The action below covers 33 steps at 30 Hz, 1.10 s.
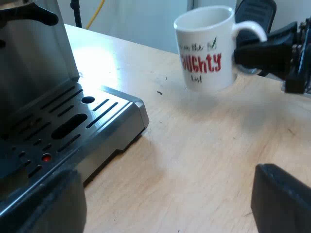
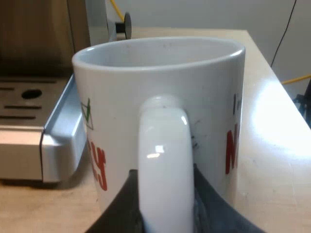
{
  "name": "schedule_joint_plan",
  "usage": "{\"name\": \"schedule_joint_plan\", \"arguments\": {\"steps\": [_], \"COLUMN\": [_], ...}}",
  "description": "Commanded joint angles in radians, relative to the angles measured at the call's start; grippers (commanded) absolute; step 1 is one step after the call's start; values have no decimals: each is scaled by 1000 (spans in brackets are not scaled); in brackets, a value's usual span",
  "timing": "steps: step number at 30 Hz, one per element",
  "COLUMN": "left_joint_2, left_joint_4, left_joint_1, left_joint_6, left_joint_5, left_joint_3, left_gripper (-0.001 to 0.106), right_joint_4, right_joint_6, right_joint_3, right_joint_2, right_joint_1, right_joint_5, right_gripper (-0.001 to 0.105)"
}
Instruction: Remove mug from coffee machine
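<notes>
Mug [image 1: 204, 48], handle pinched by right gripper [image 2: 165, 206], hangs apart from espresso machine's drip tray [image 1: 114, 104]; left gripper [image 1: 165, 204] gapes empty.

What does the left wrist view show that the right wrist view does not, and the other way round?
Left wrist view: the open left gripper, the drip tray's red dot. Right wrist view: the mug's red letter "N". Both: the mug, its handle in the right gripper, the drip tray, the wooden table.

mug [image 1: 204, 48] | red letters "UGHTY" | above: "on the" | below: perhaps "List" | green tick
</notes>
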Motion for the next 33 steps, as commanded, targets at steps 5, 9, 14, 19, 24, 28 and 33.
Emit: {"name": "schedule_joint_plan", "arguments": {"steps": [5,9,14,19,24,28,33], "left_joint_2": [0,0,0,0,0,0,0], "left_joint_4": [-15,-15,-15,-15,-15,-15,-10], "left_joint_1": [-5,-5,-5,-5,-5,-5,-5], "left_joint_6": [-3,-3,-3,-3,-3,-3,-3], "left_joint_5": [-2,-2,-2,-2,-2,-2,-2], "left_joint_3": [-1,-1,-1,-1,-1,-1,-1], "left_gripper": [72,72,72,72,72,72,72], "right_joint_4": [-283,-371,-463,-493,-642,-712,-801], "right_joint_6": [41,41,41,36,25,25,25], "right_joint_3": [18,9,-9,-39,-47,-47,-62], "right_joint_2": [191,307,416,503,623,698,784], "right_joint_1": [-24,-95,-188,-260,-306,-306,-306], "right_joint_5": [10,-67,-140,-282,-323,-333,-333], "right_gripper": [0,0,0,0,0,0,0]}}
